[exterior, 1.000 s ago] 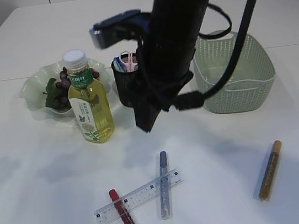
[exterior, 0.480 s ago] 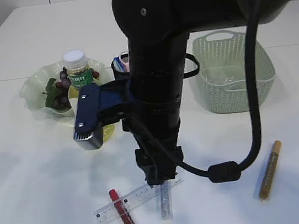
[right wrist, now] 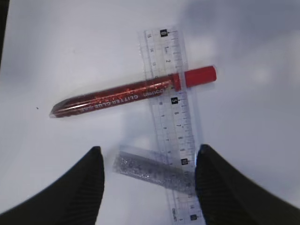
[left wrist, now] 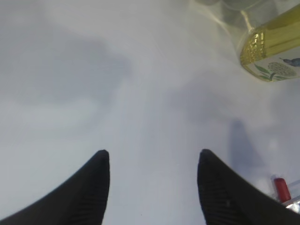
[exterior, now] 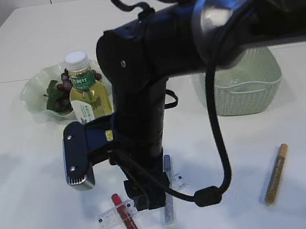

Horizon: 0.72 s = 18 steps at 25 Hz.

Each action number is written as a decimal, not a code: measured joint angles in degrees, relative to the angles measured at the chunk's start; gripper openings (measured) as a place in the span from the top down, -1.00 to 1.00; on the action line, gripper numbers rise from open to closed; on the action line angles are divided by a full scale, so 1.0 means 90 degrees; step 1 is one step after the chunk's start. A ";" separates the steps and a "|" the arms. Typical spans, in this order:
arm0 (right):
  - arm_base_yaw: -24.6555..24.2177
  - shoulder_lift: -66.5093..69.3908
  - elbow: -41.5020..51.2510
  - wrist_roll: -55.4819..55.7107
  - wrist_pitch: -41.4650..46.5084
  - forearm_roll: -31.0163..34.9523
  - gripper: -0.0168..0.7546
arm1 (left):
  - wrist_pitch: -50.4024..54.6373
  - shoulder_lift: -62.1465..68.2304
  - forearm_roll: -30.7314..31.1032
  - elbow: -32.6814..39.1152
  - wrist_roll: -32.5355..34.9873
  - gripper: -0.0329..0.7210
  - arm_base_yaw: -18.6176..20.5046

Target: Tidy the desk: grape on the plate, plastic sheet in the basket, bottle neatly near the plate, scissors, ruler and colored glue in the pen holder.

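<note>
The step in hand is judged to be the pickup of the stationery for the pen holder, which is hidden behind the right arm in the exterior view. The right gripper (right wrist: 145,171) is held with its jaws spread wide and empty, directly above the clear ruler (right wrist: 174,122). The red glitter glue (right wrist: 133,92) lies across the ruler, its cap just past the ruler's far edge; the silver glitter glue (right wrist: 152,171) is seen crossing the ruler nearer the gripper, between the fingertips. The gold glitter glue (exterior: 276,173) lies well apart from the ruler, toward the green basket (exterior: 263,85). The green tea bottle (exterior: 88,98) stands just beside the plate (exterior: 35,88), on which the grapes (exterior: 65,81) already rest. The left gripper (left wrist: 152,187) hovers over bare tabletop (left wrist: 93,70), jaws apart and empty. Next, a straight descent is judged necessary, then a closing on the silver glue without the ruler being pinched.
</note>
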 joint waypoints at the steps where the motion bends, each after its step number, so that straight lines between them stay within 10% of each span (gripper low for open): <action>1: -0.0002 0.0080 0.0000 -0.0014 -0.0014 -0.0016 -0.28 | 0.0000 0.0000 0.0000 0.0004 0.0000 -0.24 0.0000; 18: 0.0002 0.0831 0.0000 -0.0025 -0.0689 -0.0579 -0.28 | -0.0049 0.0201 0.0000 0.0015 0.0000 -0.23 0.0000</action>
